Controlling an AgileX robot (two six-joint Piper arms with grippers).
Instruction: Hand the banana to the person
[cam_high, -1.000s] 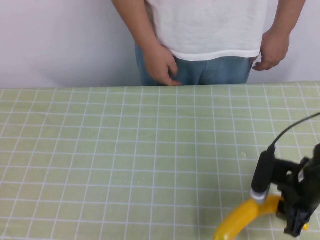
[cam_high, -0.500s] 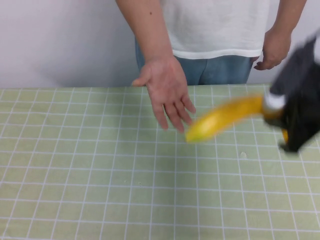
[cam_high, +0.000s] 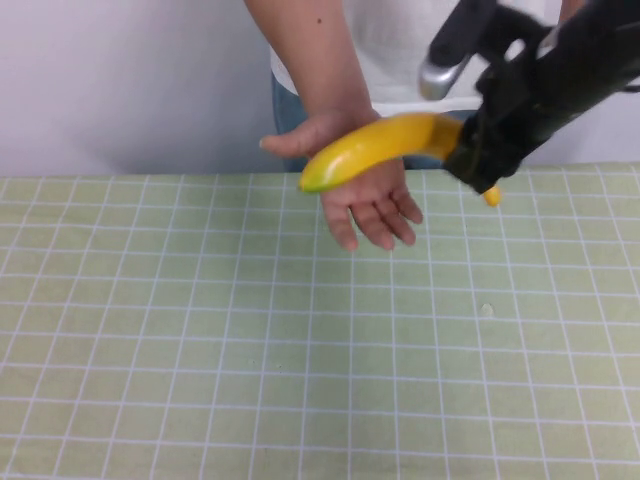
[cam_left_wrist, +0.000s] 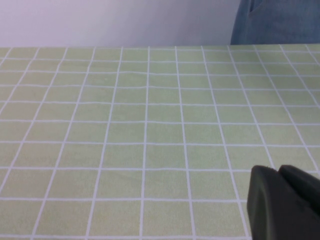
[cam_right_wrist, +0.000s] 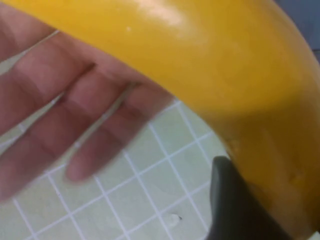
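Note:
The banana (cam_high: 380, 148) is glossy yellow-orange and is held in the air at the table's far edge. My right gripper (cam_high: 472, 160) is shut on its stem end. Its tip points to the left, and its middle lies just over the open palm of the person's hand (cam_high: 370, 205). The person (cam_high: 410, 50) stands behind the table in a white T-shirt and jeans. In the right wrist view the banana (cam_right_wrist: 200, 55) fills the frame above the person's fingers (cam_right_wrist: 65, 125), with one dark finger (cam_right_wrist: 232, 205) against it. My left gripper (cam_left_wrist: 280, 172) is shut and empty, low over the table.
The table (cam_high: 200, 330) has a green checked cloth with white lines. A plain wall stands behind it. The person's other hand is hidden behind my right arm.
My right gripper has lifted the banana from the near right of the table and carried it far and left. The person's hand has come forward, palm up, under the banana.

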